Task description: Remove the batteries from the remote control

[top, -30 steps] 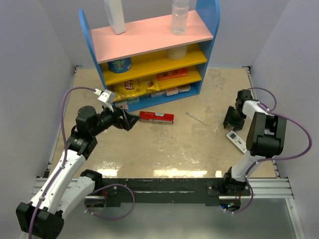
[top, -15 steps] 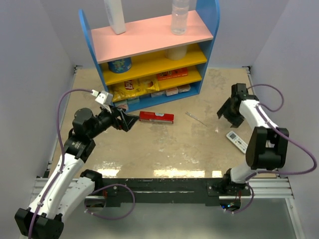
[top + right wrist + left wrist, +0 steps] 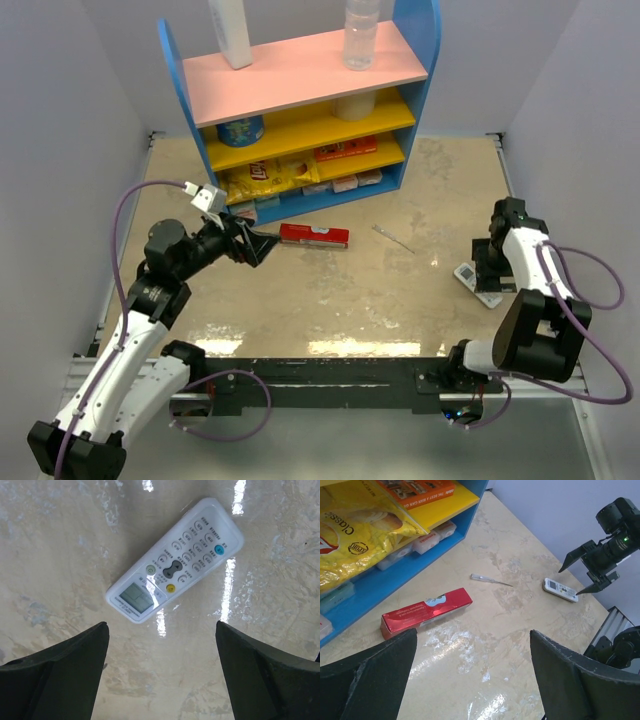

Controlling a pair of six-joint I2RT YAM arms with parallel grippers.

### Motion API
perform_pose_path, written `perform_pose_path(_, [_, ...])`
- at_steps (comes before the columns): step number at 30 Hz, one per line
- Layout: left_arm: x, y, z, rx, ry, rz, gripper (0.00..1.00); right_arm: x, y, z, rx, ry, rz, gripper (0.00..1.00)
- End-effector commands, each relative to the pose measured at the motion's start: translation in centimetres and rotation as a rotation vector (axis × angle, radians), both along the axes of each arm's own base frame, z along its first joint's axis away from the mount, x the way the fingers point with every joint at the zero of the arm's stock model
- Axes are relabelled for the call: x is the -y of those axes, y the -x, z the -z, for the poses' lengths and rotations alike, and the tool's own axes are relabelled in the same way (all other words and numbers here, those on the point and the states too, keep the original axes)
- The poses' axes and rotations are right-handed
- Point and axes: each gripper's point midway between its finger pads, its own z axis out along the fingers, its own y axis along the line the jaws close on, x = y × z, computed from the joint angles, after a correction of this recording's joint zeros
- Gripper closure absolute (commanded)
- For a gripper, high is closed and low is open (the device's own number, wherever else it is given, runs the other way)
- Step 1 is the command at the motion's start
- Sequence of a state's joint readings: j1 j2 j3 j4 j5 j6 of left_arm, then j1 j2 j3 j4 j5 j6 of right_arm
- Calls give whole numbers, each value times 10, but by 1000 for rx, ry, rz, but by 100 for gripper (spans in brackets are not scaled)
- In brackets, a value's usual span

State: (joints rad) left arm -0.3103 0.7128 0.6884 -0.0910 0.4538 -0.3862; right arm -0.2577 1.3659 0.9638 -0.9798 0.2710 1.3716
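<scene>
While the remote control [image 3: 175,560] lies buttons-up on the bench [image 3: 330,290] at the right, no batteries show: count nothing as done yet. Your right claw [image 3: 160,630] hangs spread apart above it; your left claw [image 3: 473,632] is spread too, well away at the left.

remote control [image 3: 175,562]: glossy white plastic | table [image 3: 50,555]: polished, marbled, reflective | red box [image 3: 426,612]: shiny

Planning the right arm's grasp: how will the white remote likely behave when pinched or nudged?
The remote control looks like a rigid plastic bar, so it probably won't flex. It lies flat, buttons up, on the glossy table, so a nudge would likely slide it, not roll it. Its smooth rounded casing may slip in the right tool.
</scene>
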Motion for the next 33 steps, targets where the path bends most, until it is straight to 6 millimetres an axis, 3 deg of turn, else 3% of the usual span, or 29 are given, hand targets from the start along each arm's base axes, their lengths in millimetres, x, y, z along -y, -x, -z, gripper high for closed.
perform_pose_path(1, [4,4,-8,20,24,20,2,15,2,-2,56,28,180,8])
perform_pose_path(3, [4,4,-8,24,22,17,2,13,3,8,38,1,182,2])
perform_pose_path(7, [3,4,-8,25,18,11,2,14,-6,21,71,-32,198,2])
perform_pose_path(21, [3,5,-9,33,16,15,2,22,-3,45,13,-16,262,1])
perform_pose_path(27, [4,5,-8,32,15,18,2,15,1,60,-4,-50,269,2])
perform_pose_path(33, [4,5,-8,30,15,18,2,15,-1,73,-24,-53,240,10])
